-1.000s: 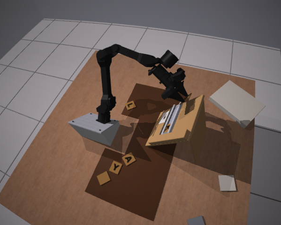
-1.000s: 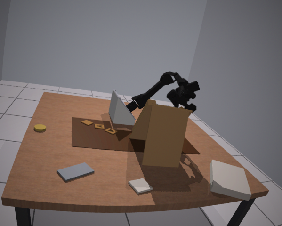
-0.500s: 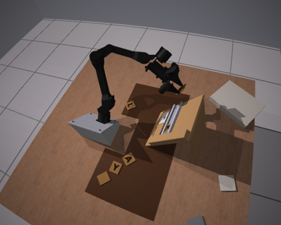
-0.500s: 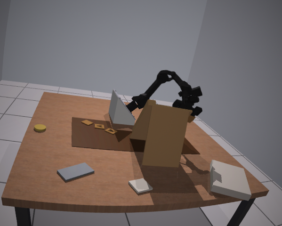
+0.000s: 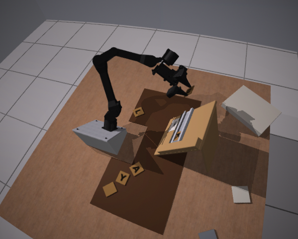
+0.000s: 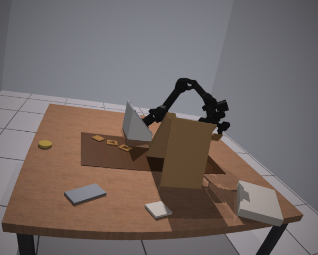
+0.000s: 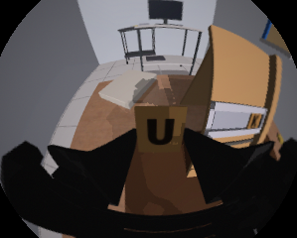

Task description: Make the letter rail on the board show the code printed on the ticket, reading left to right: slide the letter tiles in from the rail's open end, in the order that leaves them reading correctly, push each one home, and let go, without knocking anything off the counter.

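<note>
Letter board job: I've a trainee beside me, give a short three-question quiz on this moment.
1. True or false: the gripper is shut on the U tile.
2. Which loose tile lies nearest the arm's base? A) the L tile B) the Y tile C) the blank tile
3. Fill in: the held tile hangs beyond the far end of the ____ on the board.

Key: 1 true; 2 A; 3 rail.

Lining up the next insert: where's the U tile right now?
The U tile is clamped in the gripper, held in the air just beyond the board's far top edge in the top view, off the rail.
</note>
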Controlling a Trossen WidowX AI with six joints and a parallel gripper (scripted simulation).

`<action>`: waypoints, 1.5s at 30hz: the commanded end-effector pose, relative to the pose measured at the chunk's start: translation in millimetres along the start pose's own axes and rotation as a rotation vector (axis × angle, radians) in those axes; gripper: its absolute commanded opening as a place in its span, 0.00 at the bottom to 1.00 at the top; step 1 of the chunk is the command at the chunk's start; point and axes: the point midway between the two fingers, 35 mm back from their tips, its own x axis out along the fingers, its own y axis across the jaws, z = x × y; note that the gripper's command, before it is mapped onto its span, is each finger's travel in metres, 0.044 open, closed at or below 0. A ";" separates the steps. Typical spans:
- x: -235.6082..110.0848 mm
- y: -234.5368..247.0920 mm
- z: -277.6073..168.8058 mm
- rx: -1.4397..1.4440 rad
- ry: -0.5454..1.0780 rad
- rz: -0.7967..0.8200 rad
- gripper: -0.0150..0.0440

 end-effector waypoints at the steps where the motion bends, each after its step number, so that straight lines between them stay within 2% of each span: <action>1: 19.6 -1.0 -1.7 0.009 0.004 -0.006 0.25; 7: 41.9 -1.7 -2.4 0.009 0.003 -0.005 0.25; 45: 40.4 -12.8 -4.4 0.008 0.004 -0.006 0.25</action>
